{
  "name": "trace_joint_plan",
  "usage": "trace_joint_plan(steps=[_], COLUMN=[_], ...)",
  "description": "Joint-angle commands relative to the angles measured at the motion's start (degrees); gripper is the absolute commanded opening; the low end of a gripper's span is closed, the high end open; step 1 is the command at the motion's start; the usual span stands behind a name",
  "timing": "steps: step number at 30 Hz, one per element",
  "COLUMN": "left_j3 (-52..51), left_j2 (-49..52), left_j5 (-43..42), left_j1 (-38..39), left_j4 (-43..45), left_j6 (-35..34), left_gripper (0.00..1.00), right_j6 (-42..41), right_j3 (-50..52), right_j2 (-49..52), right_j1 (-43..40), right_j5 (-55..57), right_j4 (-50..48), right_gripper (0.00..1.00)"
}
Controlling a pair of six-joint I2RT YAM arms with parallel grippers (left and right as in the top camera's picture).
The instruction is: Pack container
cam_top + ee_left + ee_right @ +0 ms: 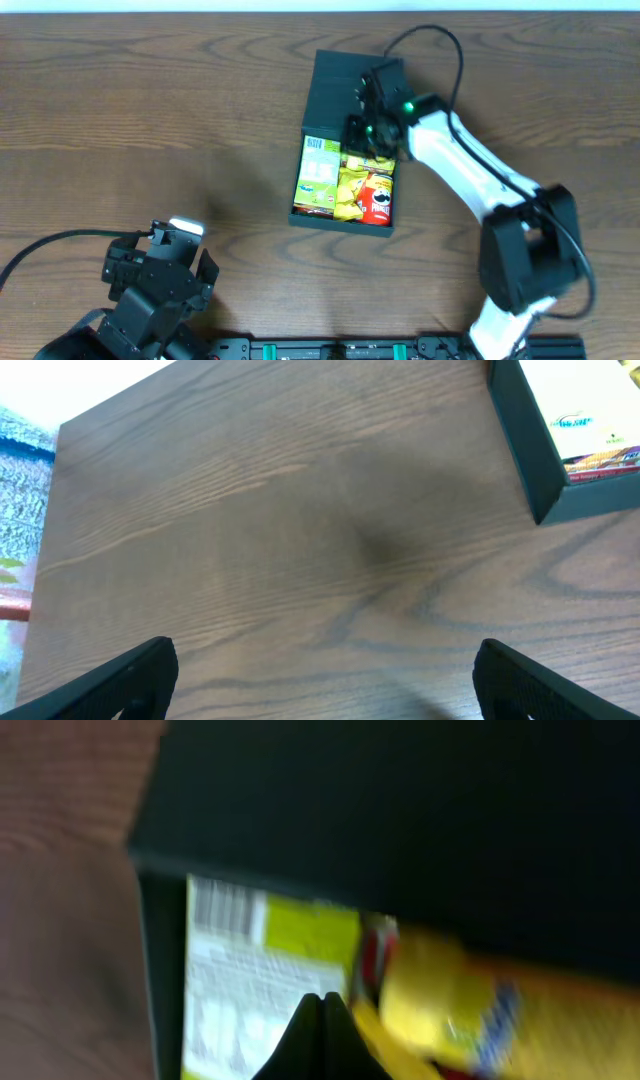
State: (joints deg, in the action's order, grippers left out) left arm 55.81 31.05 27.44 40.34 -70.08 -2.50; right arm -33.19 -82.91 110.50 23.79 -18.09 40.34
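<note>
The container [340, 226] is a dark green square box in the middle of the table, with its flap lid [345, 85] lying open at the far side. Inside lie a light-green carton [318, 175], a yellow snack bag [352, 187] and a red can [378, 200]. My right gripper [360, 130] hovers shut over the box's back edge, holding nothing. In the right wrist view its closed tips [322, 1005] point at the carton [250, 980] and the blurred yellow bag [450, 1000]. My left gripper [190, 250] stands open and empty at the near left, its fingers [140, 675] wide apart.
Bare wood-grain table [150, 120] lies left of the box. The box's corner [525, 440] shows at the upper right of the left wrist view. The right arm's cable [440, 45] loops behind the lid. The arm bases stand along the near edge.
</note>
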Motion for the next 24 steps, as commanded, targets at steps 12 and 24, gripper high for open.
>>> trace_joint_plan(steps=[12, 24], left_j3=[0.7, 0.7], left_j2=[-0.2, -0.2], left_j5=[1.1, 1.1], left_j1=[0.1, 0.1], left_j4=[0.0, 0.0], left_j6=[0.8, 0.8], left_gripper=[0.95, 0.95], right_j6=[2.0, 1.8], right_j3=[-15.0, -15.9], right_j2=[10.8, 11.3], right_j1=[3.1, 6.6], right_j5=[-3.6, 2.4], right_j4=[-0.7, 5.1], right_gripper=[0.01, 0.01])
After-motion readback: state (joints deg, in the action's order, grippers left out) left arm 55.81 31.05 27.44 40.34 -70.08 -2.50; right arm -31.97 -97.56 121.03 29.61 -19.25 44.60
